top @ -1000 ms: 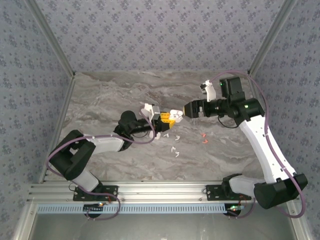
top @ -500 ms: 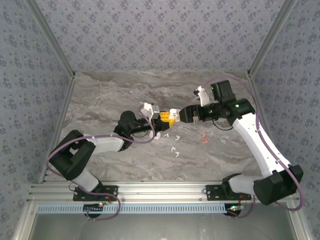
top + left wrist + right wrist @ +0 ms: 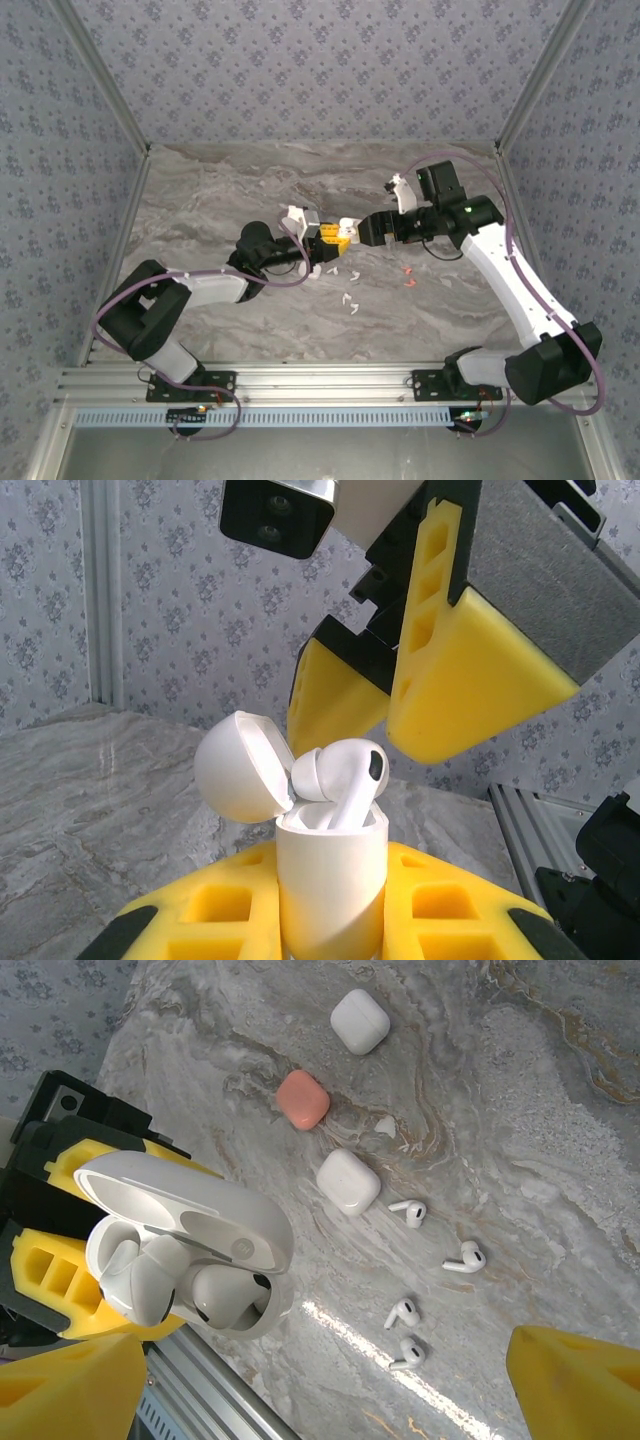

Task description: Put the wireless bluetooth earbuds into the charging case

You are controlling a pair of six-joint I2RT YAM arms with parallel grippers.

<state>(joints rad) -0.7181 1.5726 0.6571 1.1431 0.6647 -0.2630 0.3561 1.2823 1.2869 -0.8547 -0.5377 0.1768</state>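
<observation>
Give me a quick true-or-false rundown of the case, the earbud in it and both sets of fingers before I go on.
1. The left fingers clamp the charging case. True.
2. The case is shut. False: the lid is hinged open.
3. An earbud sticks up out of the case. True.
4. The right fingers pinch that earbud. False: they stand open, clear of it.
5. Loose white earbuds lie on the table. True.
</observation>
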